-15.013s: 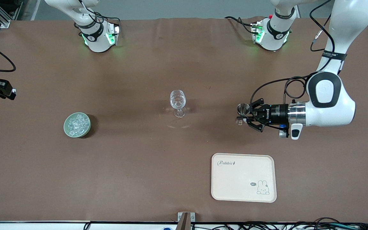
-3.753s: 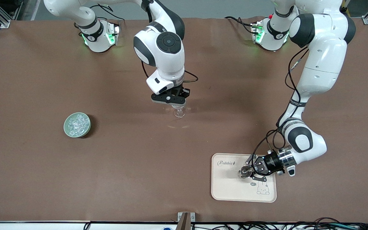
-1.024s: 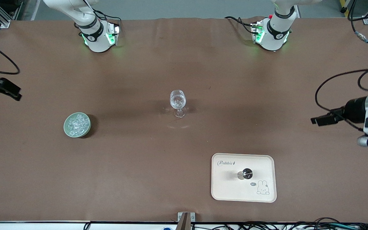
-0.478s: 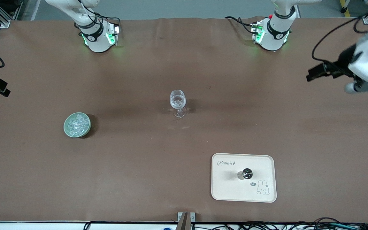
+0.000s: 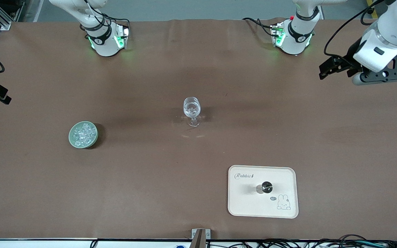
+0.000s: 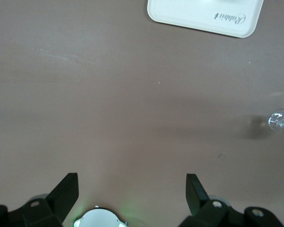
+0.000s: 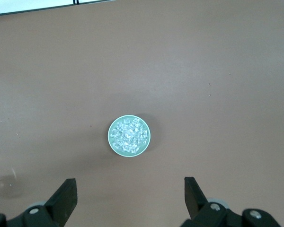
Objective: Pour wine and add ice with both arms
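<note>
The right end effector (image 7: 128, 191) hangs over the edge of the worktop (image 5: 150, 179) at the right arm's end, fingers spread wide and holding nothing. It has hardly shifted in the last half second, though a few seconds ago that arm was stooped right over the wine glass (image 5: 192, 107). Well apart from it now, the green bowl (image 5: 70, 135) sits on the worktop with the ice (image 7: 128, 136) heaped inside, in plain sight of the right wrist camera. The glass stands upright mid-worktop, well clear of both end effectors. Something glassy glints in its bowl, but I can't tell from here whether that is ice, liquid or both. Further along toward the left arm's end, the cream tray (image 5: 240, 203) carries the small metal measuring cup (image 5: 264, 187), which stands alone on it. A few seconds back the left end effector (image 5: 324, 69) was gripping that cup over the tray. Now its fingers are apart and empty, and over the last second it has swung away from the tray and up to hang over the worktop near its own base. Both arms have let go of everything and drawn back to the two ends of the worktop. With the cup put away and nothing in hand, my guess is that pouring and icing are finished and the arms are returning to rest, not setting up another reach.
</note>
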You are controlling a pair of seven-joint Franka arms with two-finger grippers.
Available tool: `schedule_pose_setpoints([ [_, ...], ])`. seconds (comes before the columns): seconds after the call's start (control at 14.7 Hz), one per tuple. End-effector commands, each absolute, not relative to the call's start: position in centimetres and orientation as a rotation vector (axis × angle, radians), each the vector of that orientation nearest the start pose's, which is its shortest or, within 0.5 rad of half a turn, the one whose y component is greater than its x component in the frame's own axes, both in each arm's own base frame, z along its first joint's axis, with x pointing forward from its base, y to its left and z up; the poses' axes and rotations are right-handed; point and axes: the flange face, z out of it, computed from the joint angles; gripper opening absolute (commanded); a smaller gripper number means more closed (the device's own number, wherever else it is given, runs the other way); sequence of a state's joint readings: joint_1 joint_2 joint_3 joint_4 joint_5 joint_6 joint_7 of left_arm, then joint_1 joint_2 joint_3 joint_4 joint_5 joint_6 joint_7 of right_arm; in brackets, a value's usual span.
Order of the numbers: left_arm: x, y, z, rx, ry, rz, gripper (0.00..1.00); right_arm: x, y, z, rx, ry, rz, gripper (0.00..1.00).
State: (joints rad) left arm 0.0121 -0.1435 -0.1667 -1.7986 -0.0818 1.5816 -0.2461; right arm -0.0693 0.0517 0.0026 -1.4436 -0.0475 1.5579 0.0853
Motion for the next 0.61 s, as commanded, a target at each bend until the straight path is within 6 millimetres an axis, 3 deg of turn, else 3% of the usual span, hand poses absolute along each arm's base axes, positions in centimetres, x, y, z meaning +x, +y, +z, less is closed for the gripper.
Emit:
schedule_pose_setpoints([
  [0.0, 51.8, -8.7, 60.2, -3.175, -0.096, 0.091, 1.00, 56.4, -4.3, 65.7, -3.159, 0.252, -0.105, 1.00],
  [0.27, 55.2, -9.0, 60.8, -3.202, 0.038, 0.021, 1.00, 56.4, -4.6, 65.7, -3.158, 0.264, -0.105, 1.00],
  [0.55, 56.2, -9.0, 60.4, -3.197, 0.001, 0.018, 1.00, 56.5, -4.4, 65.7, -3.147, 0.262, -0.114, 1.00],
])
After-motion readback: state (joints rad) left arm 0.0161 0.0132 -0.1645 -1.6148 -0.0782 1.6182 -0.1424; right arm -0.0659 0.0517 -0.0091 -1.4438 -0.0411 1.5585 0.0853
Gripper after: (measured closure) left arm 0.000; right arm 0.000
